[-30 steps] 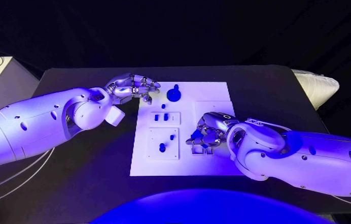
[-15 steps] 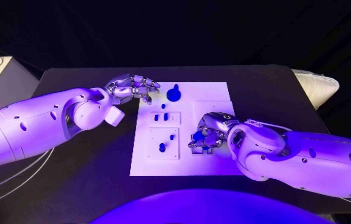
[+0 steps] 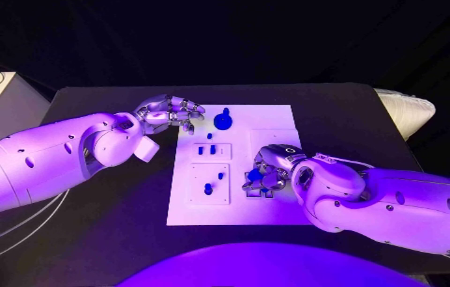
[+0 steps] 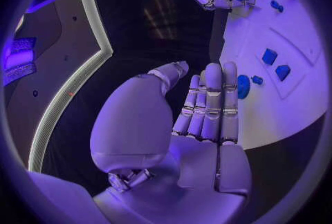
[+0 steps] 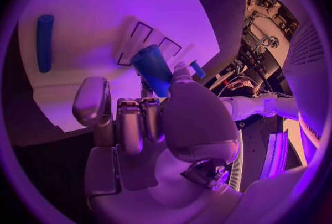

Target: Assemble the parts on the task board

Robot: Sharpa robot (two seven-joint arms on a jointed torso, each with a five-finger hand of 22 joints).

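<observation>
Right hand (image 3: 265, 173) eased slightly down over task board (image 3: 272, 114) lower right since a second back, fingers closed round blue part (image 5: 152, 69). Insertion judged imminent. Left hand (image 3: 171, 113) unmoved at board's upper-left edge, fingers curled, empty.

A white task board (image 3: 272, 121) lies flat on the black worktop, small blue parts (image 3: 208, 189) seated in its recessed panels; a larger round blue part (image 3: 222, 120) rests near its far edge.
</observation>
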